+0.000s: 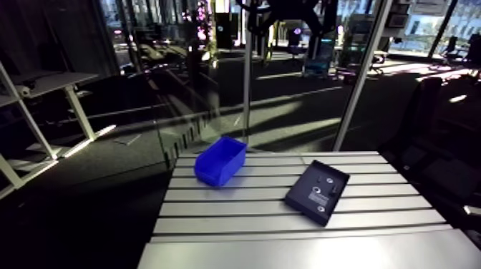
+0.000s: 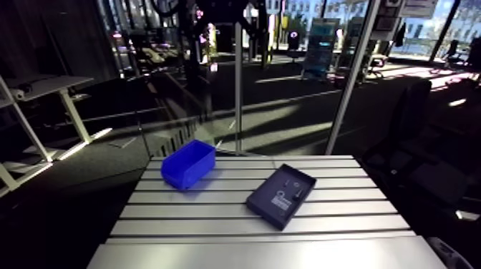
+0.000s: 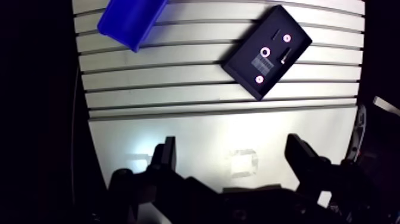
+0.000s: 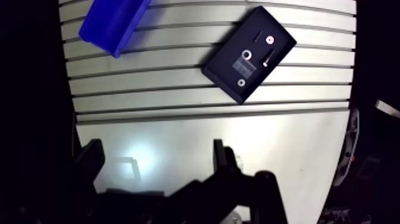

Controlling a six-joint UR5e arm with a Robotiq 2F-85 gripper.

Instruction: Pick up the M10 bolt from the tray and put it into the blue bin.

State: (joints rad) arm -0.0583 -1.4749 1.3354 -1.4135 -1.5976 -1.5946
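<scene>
The M10 bolt (image 3: 284,57) is a thin dark sliver in the dark tray (image 3: 241,60), beside small ring-shaped parts (image 3: 266,52). Its head and thread are too small to make out. The blue bin (image 3: 127,19) is partly out of the wrist view. The gripper (image 3: 233,159) hangs over the table (image 3: 178,83), fingers spread wide and holding nothing.

Arm view obliquely over table (image 1: 236,214), wrist view downward, sharing tray (image 3: 243,61), bin (image 3: 119,27)

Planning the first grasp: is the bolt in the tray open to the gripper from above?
Probably yes: the bolt lies uncovered in the open tray, the gripper is open, and the blue bin sits apart.
</scene>
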